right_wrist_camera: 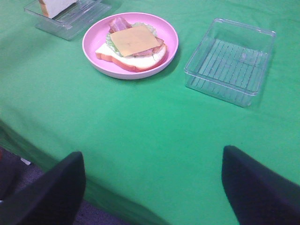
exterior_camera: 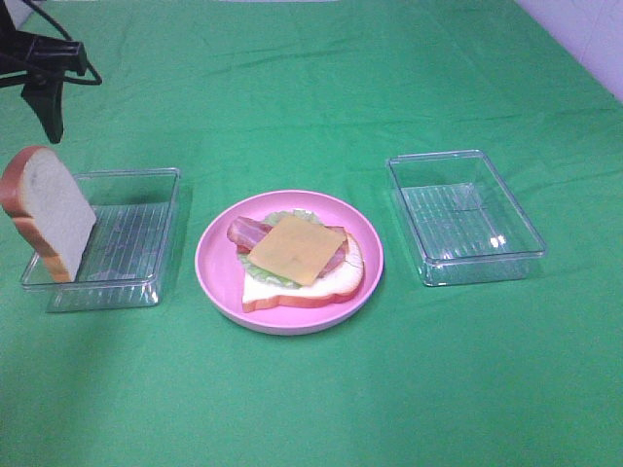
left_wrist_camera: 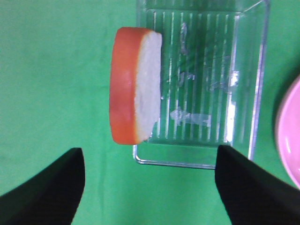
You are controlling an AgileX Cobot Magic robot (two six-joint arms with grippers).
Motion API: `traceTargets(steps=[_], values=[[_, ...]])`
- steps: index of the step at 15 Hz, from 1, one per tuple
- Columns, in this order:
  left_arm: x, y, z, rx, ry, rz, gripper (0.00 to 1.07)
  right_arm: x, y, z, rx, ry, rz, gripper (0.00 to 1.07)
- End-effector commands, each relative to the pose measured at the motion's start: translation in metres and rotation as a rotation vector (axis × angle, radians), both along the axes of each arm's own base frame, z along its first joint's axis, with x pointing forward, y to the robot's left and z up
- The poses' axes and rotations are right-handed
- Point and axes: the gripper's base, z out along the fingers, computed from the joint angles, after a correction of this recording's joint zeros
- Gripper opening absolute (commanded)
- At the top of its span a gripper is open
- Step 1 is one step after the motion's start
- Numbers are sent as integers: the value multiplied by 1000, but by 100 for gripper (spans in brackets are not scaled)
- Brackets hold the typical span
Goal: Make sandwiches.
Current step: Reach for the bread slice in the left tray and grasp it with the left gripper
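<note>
Exterior high view: a round pink plate (exterior_camera: 216, 282) stands in the middle of the green cloth (exterior_camera: 311, 409), btw two clear trays. On the plate lies a bottom bread slice (exterior_camera: 302, 292) w/ lettuce leaf (exterior_camera: 275, 220), bacon strips (exterior_camera: 245, 232) and a cheese slice (exterior_camera: 296, 249) on top, the sandwich open. The left clear tray (exterior_camera: 136, 238) carries a second bread slice (exterior_camera: 47, 212) that stands upright and leans at the tray's outer left edge; the right clear tray (exterior_camera: 467, 216) is close beside the plate. A dark arm part (exterior_camera: 44, 73) shows in the upper left corner. Left wrist view: the left gripper (left_wrist_camera: 149, 187) is wide open, both black fingers (left_wrist_camera: 51, 192) apart, nothing btw them; the upright slice w/ its orange crust is ahead of it, at the tray's edge, not touched. Right wrist view: the right gripper (right_wrist_camera: 152, 187) is also spread wide and holds nothing, above bare cloth near the table edge, far from plate and trays.
</note>
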Motion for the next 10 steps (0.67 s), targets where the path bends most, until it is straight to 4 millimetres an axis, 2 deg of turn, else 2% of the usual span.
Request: traceTargets(steps=[1,4,5,7,8,9,10], values=[[6,5,-22,36,58,16,74,-1,0,0,5,-17,3,76],[24,3,-63,61,91,15,76,-1,0,0,5,-17,3,76],[24,3,-63,61,91,15,76,-1,0,0,5,-17,3,76],[32,2,-91,74,133,20,76,-1,0,0,5,-17,3,76],[32,2,-91,74,133,20,76,-1,0,0,5,-17,3,76],[33,2,-94,75,136,20,74,-1,0,0,5,-17,3,76],[33,2,-94,75,138,21,60,-1,0,0,5,-17,3,76]])
